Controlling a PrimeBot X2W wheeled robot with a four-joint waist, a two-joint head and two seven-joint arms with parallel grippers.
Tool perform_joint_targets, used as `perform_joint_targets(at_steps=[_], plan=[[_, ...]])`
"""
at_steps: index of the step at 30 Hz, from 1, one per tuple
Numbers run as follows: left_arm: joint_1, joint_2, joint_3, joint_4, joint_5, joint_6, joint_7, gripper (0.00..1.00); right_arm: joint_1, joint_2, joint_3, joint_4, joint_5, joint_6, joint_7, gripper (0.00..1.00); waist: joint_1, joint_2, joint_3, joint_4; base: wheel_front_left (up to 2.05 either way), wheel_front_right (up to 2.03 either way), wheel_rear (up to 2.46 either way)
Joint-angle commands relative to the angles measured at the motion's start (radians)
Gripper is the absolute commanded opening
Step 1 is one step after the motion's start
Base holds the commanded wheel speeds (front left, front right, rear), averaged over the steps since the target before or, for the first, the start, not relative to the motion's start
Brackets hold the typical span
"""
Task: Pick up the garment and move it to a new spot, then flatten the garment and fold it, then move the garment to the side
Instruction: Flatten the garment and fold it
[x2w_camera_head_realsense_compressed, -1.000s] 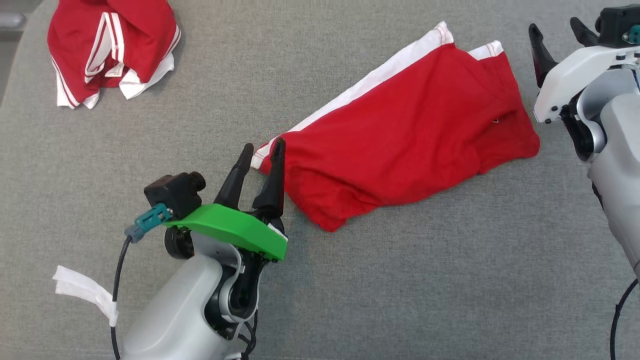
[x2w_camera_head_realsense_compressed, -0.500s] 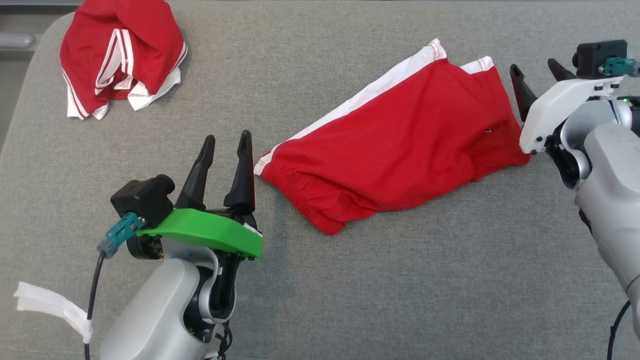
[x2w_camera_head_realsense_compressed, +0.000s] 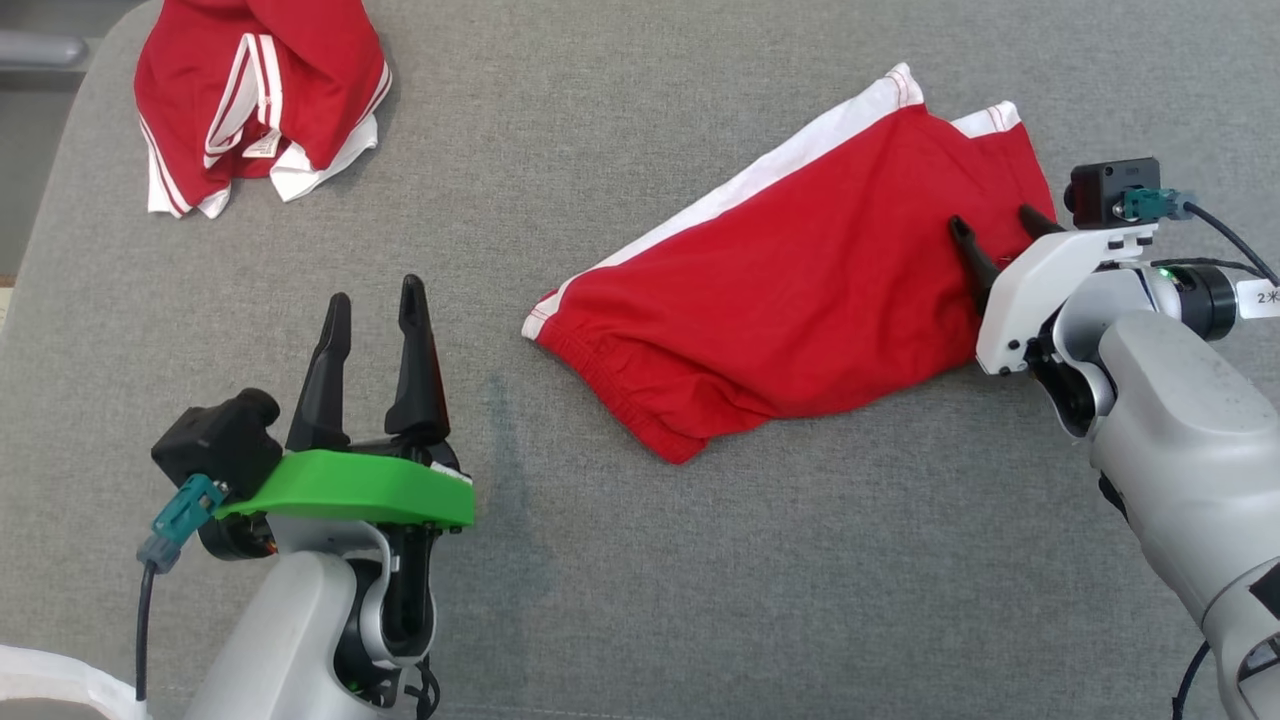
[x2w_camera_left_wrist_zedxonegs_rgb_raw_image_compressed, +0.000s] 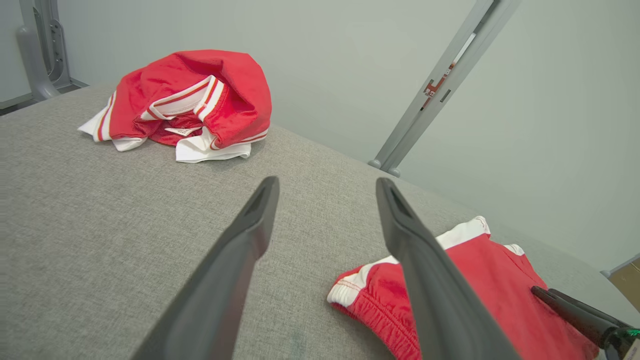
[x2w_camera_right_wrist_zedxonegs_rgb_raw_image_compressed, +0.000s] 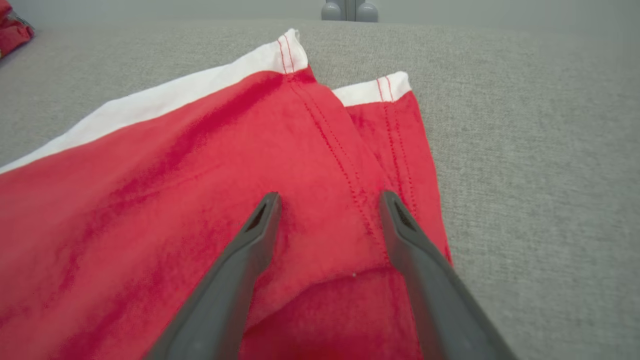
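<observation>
Red shorts (x2w_camera_head_realsense_compressed: 790, 320) look light, limp, apt to bunch; best pinched at elastic waistband (x2w_camera_head_realsense_compressed: 600, 385) and leg hems (x2w_camera_head_realsense_compressed: 985, 120); left gripper (x2w_camera_head_realsense_compressed: 374, 293), right gripper (x2w_camera_head_realsense_compressed: 992, 217) both spread wide, empty

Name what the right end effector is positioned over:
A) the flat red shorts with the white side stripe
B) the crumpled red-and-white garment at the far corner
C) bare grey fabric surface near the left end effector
A: the right end effector, its jaws apart and gripping nothing, is over the flat red shorts with the white side stripe, near their leg-hem end.
</observation>
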Motion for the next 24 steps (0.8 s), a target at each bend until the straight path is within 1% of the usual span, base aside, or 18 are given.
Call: perform_joint_targets(at_steps=[1,6,8,14,16,17,18,19,20,21,23,24], plan=[[0.017,-0.005,0.011,0.0,0.013,-0.007,0.0,1.0,0.002,0.004,0.001,0.016,0.006,-0.002,-0.001,1.0,0.0,0.0,0.002,0.002,0.0,0.0,0.0],[0.025,-0.019,0.029,0.007,0.03,-0.021,0.0,1.0,-0.028,0.005,-0.027,0.084,0.002,-0.002,-0.035,1.0,0.0,0.0,-0.001,0.004,0.0,0.0,0.0],[0.026,-0.023,0.035,0.01,0.034,-0.023,0.0,1.0,-0.033,0.017,-0.029,0.109,-0.005,-0.002,-0.042,1.0,0.0,0.0,-0.002,0.005,0.0,0.0,0.0],[0.028,-0.033,0.045,0.017,0.042,-0.035,0.0,1.0,-0.037,0.036,-0.015,0.135,0.003,-0.002,-0.046,1.0,0.0,0.0,-0.002,0.003,0.0,0.0,0.0],[0.03,-0.034,0.047,0.02,0.043,-0.037,0.0,1.0,-0.034,0.045,-0.006,0.135,0.006,-0.002,-0.048,0.85,0.0,0.0,-0.004,0.001,0.0,0.0,0.0],[0.031,-0.034,0.048,0.022,0.042,-0.038,0.0,1.0,-0.032,0.047,-0.001,0.133,0.007,-0.002,-0.049,0.6,0.0,0.0,-0.006,-0.001,0.0,0.0,0.0],[0.032,-0.034,0.049,0.024,0.044,-0.04,0.0,1.0,-0.03,0.047,0.003,0.131,0.008,-0.002,-0.056,0.46,0.0,0.0,-0.008,-0.002,0.0,0.0,0.0],[0.032,-0.035,0.05,0.025,0.045,-0.039,0.0,1.0,-0.029,0.045,0.006,0.13,0.008,-0.002,-0.062,0.4,0.0,0.0,-0.01,-0.003,0.0,0.0,0.0],[0.032,-0.035,0.05,0.026,0.045,-0.04,0.0,1.0,-0.03,0.045,0.008,0.131,0.007,-0.002,-0.067,0.36,0.0,0.0,-0.012,-0.005,0.0,0.0,0.0],[0.032,-0.036,0.05,0.027,0.046,-0.041,0.0,1.0,-0.032,0.044,0.011,0.134,0.005,-0.002,-0.076,0.27,0.0,0.0,-0.015,-0.007,0.0,0.0,0.0],[0.036,-0.036,0.048,0.029,0.045,-0.041,0.0,1.0,-0.037,0.046,0.014,0.14,0.004,-0.002,-0.085,0.0,0.0,0.0,-0.02,-0.012,0.0,0.0,0.0],[0.039,-0.035,0.049,0.03,0.045,-0.04,0.0,1.0,-0.038,0.05,0.017,0.141,0.004,-0.002,-0.09,0.0,0.0,0.0,-0.024,-0.017,0.0,0.0,0.0]])
